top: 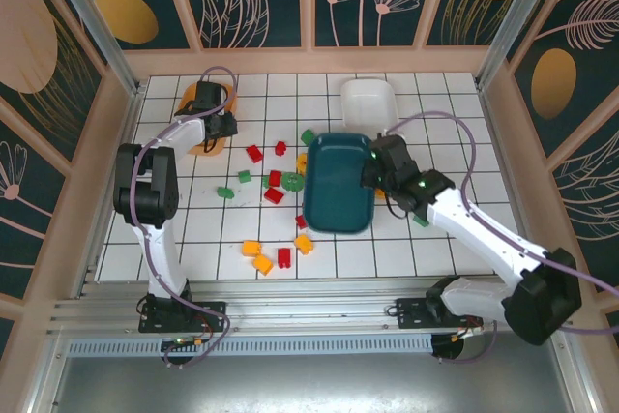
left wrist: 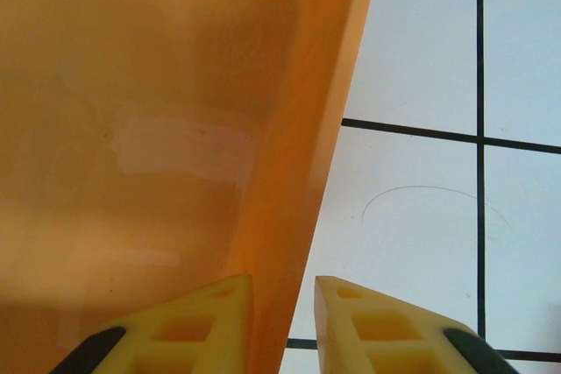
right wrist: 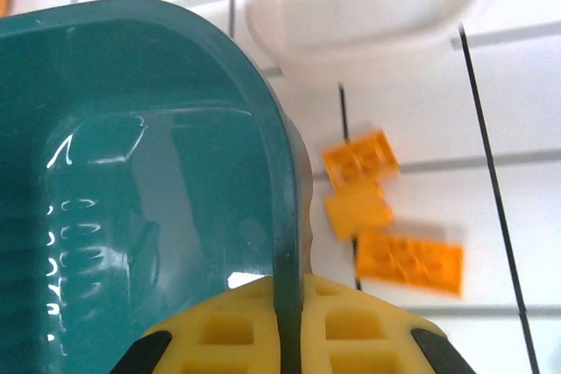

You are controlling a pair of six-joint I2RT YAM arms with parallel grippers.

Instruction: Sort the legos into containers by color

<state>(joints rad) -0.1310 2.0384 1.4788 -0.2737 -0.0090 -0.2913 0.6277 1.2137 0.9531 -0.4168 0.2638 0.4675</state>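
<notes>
- At the upper left of the top view, my left gripper (top: 221, 128) is at the orange plastic tray (top: 205, 149), a shallow one with round corners. In the left wrist view, one yellow finger sits on each side of its smooth wall. A thin strip of floor shows beside one finger, so I cannot tell if I am pinching it.
- In the middle, the small plastic bricks (top: 274, 194) lie loose on the white tiled table (top: 193, 229). They are red, green and yellow-orange, with bumps on top. I see none in any tray, so I think the sorting has hardly begun.
- Right of them is the dark teal plastic tray (top: 338, 191), shiny and bare inside.
- My right gripper (right wrist: 289, 286) is closed tight on that tray's right rim. Three orange bricks lie just beside it.
- Above, near the top middle, the white plastic tray (top: 368, 99) looks milky and bare.
</notes>
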